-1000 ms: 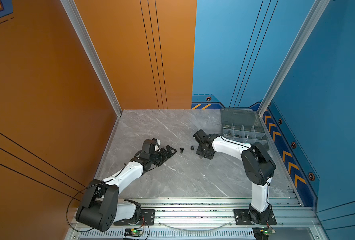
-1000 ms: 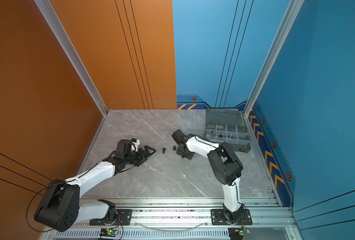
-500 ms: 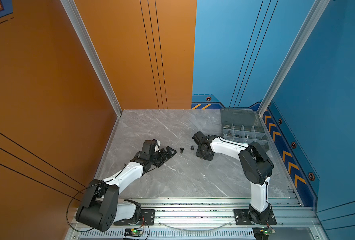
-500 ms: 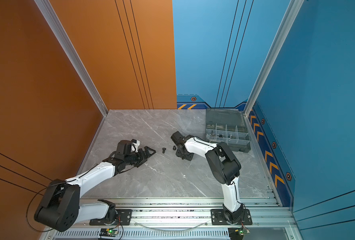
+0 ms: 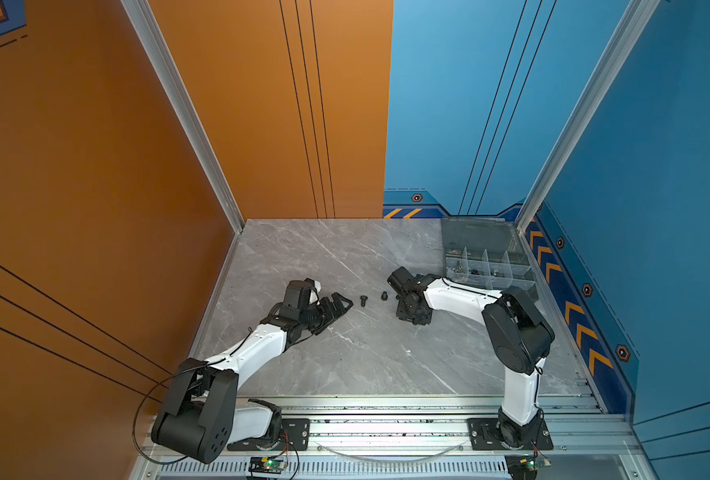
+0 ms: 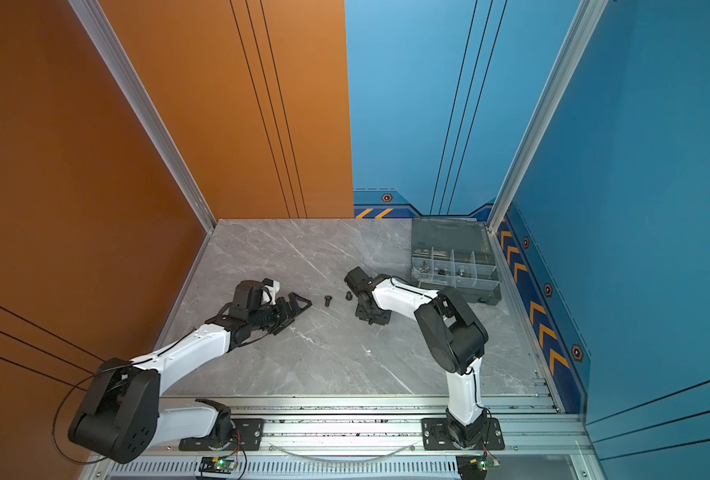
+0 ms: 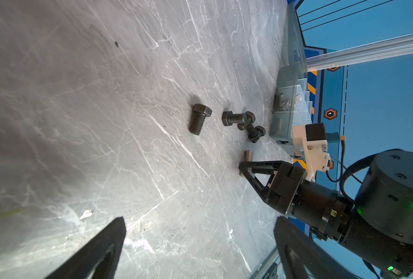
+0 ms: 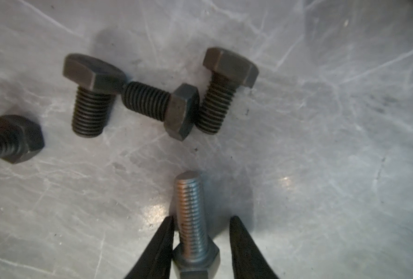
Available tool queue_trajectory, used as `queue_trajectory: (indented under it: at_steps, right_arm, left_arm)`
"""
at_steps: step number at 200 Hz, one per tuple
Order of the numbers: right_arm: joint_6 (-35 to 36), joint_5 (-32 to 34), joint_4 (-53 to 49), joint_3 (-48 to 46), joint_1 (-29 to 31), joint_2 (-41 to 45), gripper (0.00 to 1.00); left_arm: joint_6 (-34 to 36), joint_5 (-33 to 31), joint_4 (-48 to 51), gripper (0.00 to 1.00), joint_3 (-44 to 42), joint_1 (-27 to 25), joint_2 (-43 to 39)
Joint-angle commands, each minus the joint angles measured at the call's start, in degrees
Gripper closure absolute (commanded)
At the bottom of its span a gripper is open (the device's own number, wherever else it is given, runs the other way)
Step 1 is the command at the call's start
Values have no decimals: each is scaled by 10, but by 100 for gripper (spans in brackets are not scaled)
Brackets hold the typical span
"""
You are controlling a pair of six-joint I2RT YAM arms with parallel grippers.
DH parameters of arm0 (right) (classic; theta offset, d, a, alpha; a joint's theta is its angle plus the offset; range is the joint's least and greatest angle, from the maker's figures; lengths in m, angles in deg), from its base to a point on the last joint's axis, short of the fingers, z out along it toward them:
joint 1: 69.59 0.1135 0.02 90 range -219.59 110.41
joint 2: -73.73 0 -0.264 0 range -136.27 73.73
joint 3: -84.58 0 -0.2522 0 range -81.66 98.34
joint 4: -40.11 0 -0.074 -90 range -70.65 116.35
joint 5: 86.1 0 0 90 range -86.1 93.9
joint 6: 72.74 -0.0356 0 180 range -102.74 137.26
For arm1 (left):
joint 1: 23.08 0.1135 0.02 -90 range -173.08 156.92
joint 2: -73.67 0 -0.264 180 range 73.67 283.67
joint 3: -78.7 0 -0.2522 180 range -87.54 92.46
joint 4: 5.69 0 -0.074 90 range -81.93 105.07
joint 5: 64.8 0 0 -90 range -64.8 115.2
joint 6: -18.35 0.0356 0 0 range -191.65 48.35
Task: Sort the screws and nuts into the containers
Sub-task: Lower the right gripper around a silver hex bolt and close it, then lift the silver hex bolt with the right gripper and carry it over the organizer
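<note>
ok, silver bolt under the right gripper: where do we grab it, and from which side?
Grip the silver bolt across its threaded shank, just ahead of the hex head, coming down from above. It lies flat on the table, so the shank's two sides are free. The right gripper straddles that spot, clear of the black bolts.

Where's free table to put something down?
Free: far table between the orange wall and organiser box; near centre before the rail. Crowded: middle, where black bolts lie between left pincer and right pincer.
</note>
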Motion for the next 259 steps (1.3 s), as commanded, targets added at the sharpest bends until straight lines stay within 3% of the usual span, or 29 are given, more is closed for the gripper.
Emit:
queue_trajectory:
  at_steps: [1,68,93,226,259]
  right_arm:
    - [30,-10,-19,0,0,-7,64]
    - [59,-24,-17,-1,0,-8,82]
    - [81,-37,-9,-3,-4,-3,100]
    - [204,-216,19,-28,-116,115,100]
    - [219,-215,2,-32,-166,156,100]
  left_arm:
    - [11,2,-1,3,-10,5,-5]
    - [10,-1,2,2,-10,5,-7]
    - [11,-2,5,2,-9,5,-10]
    - [9,-11,14,2,-10,1,-22]
    - [7,-12,14,2,-8,-1,-22]
